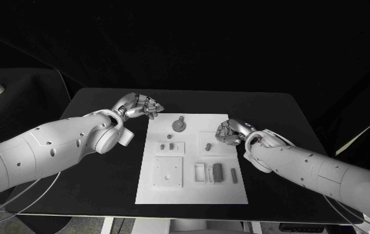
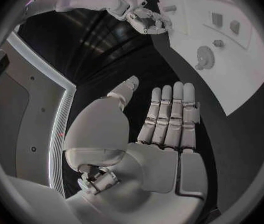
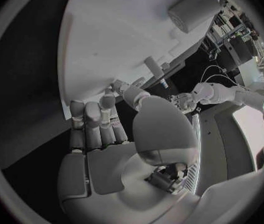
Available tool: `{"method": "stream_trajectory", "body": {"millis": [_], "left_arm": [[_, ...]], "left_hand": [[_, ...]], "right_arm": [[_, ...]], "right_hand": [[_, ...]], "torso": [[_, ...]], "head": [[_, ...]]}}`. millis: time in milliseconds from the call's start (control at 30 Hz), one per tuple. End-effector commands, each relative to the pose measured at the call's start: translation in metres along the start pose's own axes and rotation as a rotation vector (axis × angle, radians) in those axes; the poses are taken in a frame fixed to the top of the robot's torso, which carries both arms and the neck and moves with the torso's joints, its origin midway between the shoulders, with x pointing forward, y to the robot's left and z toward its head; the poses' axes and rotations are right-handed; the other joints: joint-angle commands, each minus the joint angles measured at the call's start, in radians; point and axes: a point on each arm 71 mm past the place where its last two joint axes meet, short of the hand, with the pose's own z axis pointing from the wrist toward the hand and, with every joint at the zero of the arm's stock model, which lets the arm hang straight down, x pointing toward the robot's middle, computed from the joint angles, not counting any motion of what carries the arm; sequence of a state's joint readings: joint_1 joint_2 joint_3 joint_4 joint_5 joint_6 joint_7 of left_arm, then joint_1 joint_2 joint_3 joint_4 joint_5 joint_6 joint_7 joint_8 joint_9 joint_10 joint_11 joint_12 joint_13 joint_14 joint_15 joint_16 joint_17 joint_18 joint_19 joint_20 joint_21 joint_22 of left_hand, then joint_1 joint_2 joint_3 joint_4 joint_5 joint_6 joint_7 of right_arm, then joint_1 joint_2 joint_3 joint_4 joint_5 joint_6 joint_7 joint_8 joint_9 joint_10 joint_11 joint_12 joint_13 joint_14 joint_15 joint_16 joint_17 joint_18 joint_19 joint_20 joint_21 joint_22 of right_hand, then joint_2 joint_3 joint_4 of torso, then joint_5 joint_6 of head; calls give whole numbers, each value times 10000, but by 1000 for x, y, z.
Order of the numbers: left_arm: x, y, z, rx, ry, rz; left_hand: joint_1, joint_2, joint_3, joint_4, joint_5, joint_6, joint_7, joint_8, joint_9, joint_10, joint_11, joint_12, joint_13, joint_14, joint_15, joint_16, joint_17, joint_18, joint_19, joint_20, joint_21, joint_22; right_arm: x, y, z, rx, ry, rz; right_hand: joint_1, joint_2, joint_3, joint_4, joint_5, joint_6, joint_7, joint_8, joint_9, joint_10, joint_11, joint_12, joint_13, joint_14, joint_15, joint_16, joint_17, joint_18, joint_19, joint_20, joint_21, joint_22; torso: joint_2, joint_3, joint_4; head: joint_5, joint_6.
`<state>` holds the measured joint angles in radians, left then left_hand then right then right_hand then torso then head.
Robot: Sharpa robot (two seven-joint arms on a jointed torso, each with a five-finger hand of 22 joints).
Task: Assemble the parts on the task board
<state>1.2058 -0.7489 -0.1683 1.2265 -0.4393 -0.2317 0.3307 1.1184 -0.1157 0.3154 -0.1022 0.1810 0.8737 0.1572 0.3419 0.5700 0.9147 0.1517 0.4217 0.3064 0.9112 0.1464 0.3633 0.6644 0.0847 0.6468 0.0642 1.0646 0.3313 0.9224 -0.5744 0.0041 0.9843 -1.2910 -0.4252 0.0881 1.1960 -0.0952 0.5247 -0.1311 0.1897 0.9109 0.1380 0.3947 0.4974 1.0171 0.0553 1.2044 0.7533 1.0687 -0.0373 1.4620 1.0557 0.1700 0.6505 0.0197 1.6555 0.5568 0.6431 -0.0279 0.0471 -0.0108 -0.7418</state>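
The white task board (image 1: pixel 193 188) lies in the middle of the black table. On it are several grey parts: a round piece with a knob (image 1: pixel 179 124), a small peg (image 1: pixel 208 147) and a dark long piece (image 1: pixel 218 171). My left hand (image 1: pixel 141 106) hovers over the table just off the board's far left corner. Its fingers (image 2: pixel 169 114) are stretched out side by side and hold nothing. My right hand (image 1: pixel 231 131) is above the board's right side, near the peg. Its fingers (image 3: pixel 94 122) are partly curled, with nothing between them.
Shallow recesses mark the board's near half, a square one (image 1: pixel 167 171) and a slotted one (image 1: pixel 202 172). Two short pegs (image 1: pixel 166 147) stand in a small block at the left. Black table (image 1: pixel 92 186) surrounds the board, and its edges run well away on both sides.
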Motion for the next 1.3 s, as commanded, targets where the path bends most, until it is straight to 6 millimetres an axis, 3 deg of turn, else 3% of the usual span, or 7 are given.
{"method": "stream_trajectory", "body": {"millis": [33,567,1133,1300], "left_arm": [[1,-2,0,110,111,-142],[1,-2,1,106,122,-143],[2,-2,1,88,139,-149],[1,-1,1,74,137,-147]], "left_hand": [[-64,62,-57,22,29,-24,16,11,15,41,57,-40,17,-32,21,-34,-9,-5,-69,-26,-39,-10],[-75,55,-69,25,27,-19,14,13,16,48,58,-46,19,-27,23,-46,-13,-7,-75,-25,-42,-10],[-82,52,-78,27,27,-18,12,12,16,55,58,-51,21,-25,24,-58,-17,-9,-80,-24,-44,-10],[-83,53,-80,28,27,-18,12,13,16,58,58,-52,22,-25,24,-62,-19,-10,-81,-24,-45,-10]], "right_arm": [[6,1,-1,-26,303,-116],[8,5,1,-70,249,-93],[8,4,1,14,221,-165],[7,3,1,57,208,-192]], "right_hand": [[19,-124,-39,14,-49,201,166,22,-10,69,1,48,-16,72,-19,58,-18,66,48,9,741,-6],[-103,-351,-214,41,-58,-112,208,-189,-72,4,15,-13,-70,41,-21,19,-52,51,20,16,723,-39],[-110,-357,-227,43,-57,-135,210,-205,-76,-4,17,-18,-74,36,-20,15,-55,50,15,17,720,-43],[-87,-269,-207,60,-41,-45,192,-164,-50,3,15,-14,-80,42,-22,16,-61,53,22,14,722,-50]], "torso": [[-1,2,4],[7,-2,2],[20,5,3],[13,4,-6]], "head": [[1,-10],[1,-39],[9,-59],[-11,-70]]}}
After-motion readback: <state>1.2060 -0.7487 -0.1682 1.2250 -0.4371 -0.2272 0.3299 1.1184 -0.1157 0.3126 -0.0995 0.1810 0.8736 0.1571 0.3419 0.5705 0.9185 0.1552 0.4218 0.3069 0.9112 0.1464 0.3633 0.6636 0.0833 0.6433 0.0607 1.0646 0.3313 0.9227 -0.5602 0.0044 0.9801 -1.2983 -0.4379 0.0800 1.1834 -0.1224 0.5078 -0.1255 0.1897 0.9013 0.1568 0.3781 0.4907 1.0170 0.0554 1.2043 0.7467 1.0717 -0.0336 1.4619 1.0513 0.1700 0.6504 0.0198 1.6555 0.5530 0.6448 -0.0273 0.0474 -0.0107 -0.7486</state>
